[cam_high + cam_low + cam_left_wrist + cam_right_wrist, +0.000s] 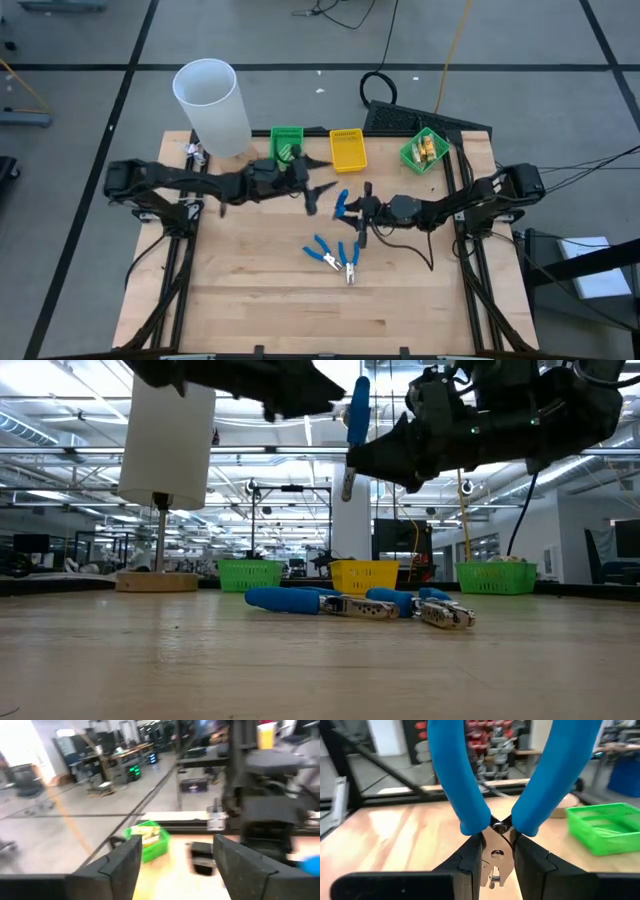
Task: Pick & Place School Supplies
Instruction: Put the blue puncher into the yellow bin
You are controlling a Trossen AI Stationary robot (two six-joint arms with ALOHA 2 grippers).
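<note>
Biggest thing on your table (250,300) was the tall white cylinder (212,105), standing up at about 11 o'clock from the table's middle. Along the far edge you had three slotted bins: a green bin (287,144) near 12 o'clock, a yellow bin (347,149) just beside it, and another green bin (424,150) out at 1 o'clock with some yellowish bits inside that I couldn't make out properly.

Your left gripper (312,190) hung above the table in front of the first green bin, fingers spread wide with nothing between them. In its wrist view the two dark fingers (125,862) stood well apart, with a green bin (147,840), your other arm and the room showing past them.

Your right gripper (492,865) sat just right of centre, pinched narrow on a pair of blue-handled pliers (492,780). It had them by the metal head, and the blue handles stuck up away from the fingers. In the low view those pliers (355,420) were up in the air, clear of the wood.

The rest of the blue-handled pliers (335,255), a little cluster of them, were lying flat on the table at roughly 6 o'clock from the right gripper, nothing touching them.
</note>
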